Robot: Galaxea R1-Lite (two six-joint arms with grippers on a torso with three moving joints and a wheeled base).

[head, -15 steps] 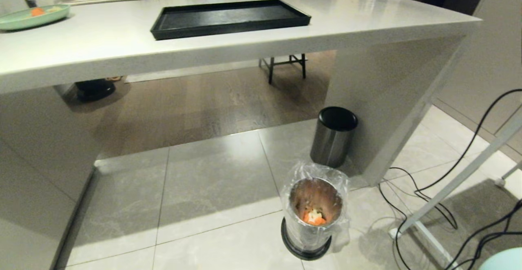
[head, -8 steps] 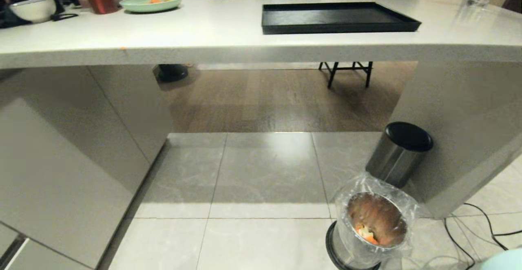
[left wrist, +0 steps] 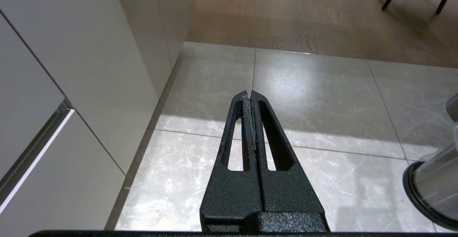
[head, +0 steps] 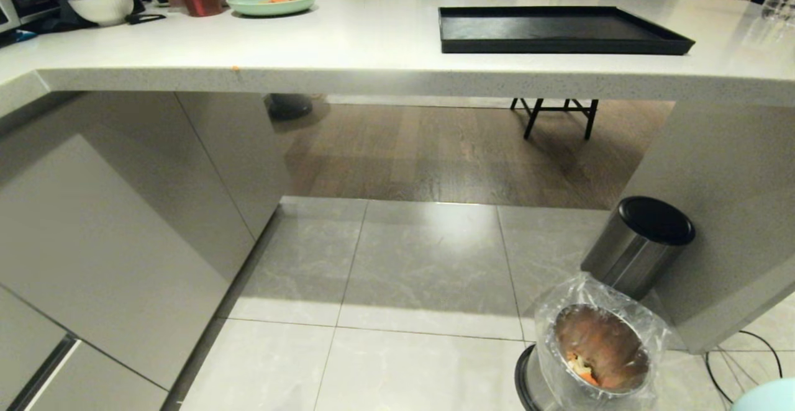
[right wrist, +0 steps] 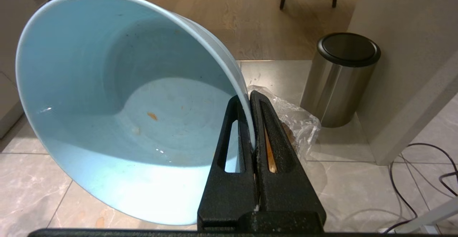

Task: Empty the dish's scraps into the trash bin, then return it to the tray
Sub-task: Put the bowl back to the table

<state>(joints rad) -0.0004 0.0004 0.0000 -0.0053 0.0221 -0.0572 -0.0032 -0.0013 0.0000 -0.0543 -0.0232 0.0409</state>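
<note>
The dish [right wrist: 118,104] is held tilted by its rim in the closed right gripper [right wrist: 250,99], nearly emptied. The tray [head: 559,29] is seen on the counter, well above and beyond the trash bin [head: 599,349], so the dish would need lifting to it. The left gripper [left wrist: 250,93] is closed on nothing.

Tray [head: 559,29] lies bare and reachable from above; steel bin [head: 640,243] crowds the trash bin [head: 599,352].

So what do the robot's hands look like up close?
Both look the same. The left gripper and right gripper each have two long black fingers with a rough, grainy finish. They taper to narrow tips, and each has a long slot cut through it.
</note>
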